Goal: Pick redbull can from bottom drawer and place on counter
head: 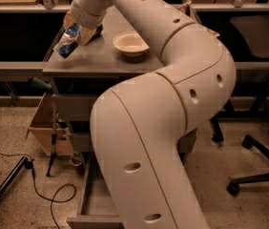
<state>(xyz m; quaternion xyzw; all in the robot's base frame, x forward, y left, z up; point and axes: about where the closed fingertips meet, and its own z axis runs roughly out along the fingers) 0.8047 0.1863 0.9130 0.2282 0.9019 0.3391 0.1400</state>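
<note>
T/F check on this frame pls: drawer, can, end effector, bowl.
1. The bottom drawer is shut. False: it stands pulled open, and the part of its inside that shows is bare.
2. The end effector is over the left side of the counter, holding the redbull can. True.
3. The redbull can stands upright. False: it is tilted in the grasp, near the counter's left edge.
4. A pale bowl sits on the counter, to the right of the can in the camera view. True.
</note>
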